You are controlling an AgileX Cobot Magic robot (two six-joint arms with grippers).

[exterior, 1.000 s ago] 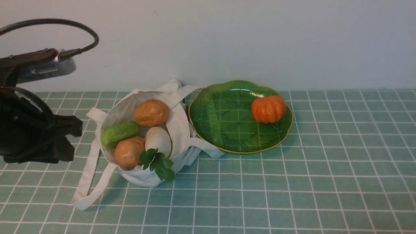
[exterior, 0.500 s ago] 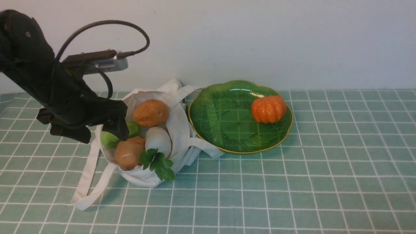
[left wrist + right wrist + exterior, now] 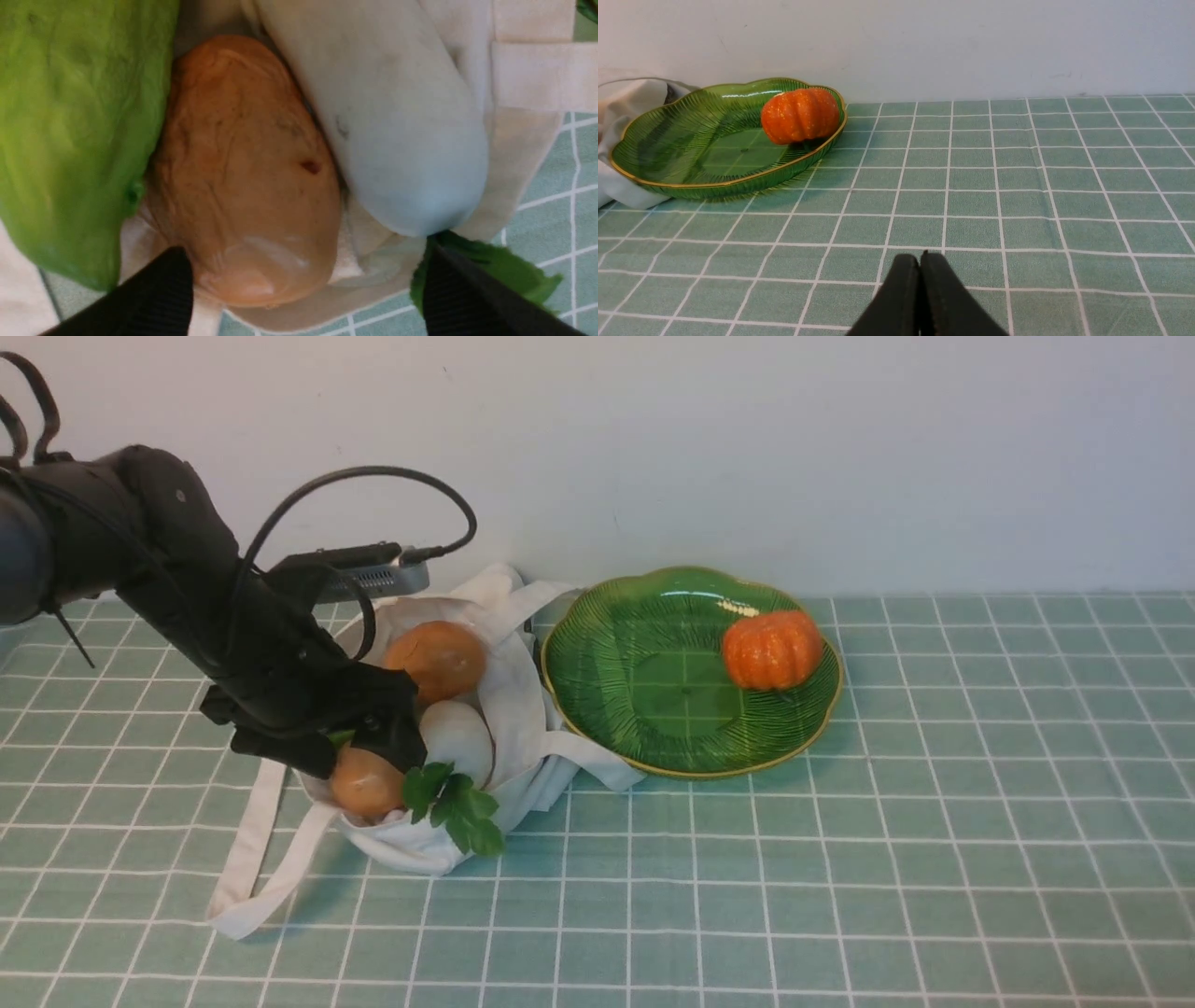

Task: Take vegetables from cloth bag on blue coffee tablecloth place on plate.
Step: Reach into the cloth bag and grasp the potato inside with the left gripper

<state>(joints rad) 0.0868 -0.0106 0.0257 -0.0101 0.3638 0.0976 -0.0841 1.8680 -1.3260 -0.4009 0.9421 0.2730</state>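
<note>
Pale wall behind; surface covered by a teal checked tablecloth [image 3: 840,859]. A cloth bag [image 3: 509,700] lies slumped open against the plate [image 3: 616,681], which keeps the carry short. The plate holds only an orange pumpkin [image 3: 771,649].

My left end effector [image 3: 299,280] is down in the bag mouth, fingers spread wide either side of the nearer potato [image 3: 243,172], gripping nothing. That potato is wedged between the cucumber [image 3: 70,116] and the radish [image 3: 387,130], so I judge the wide opening is meant to slip into those gaps. The second potato [image 3: 437,658] sits at the bag's far side.

My right end effector [image 3: 920,280] hangs closed and empty over bare cloth.

Limits: my arm hides nearly all the cucumber in the front view; the wrist view crops my fingers, so I cannot confirm contact.
</note>
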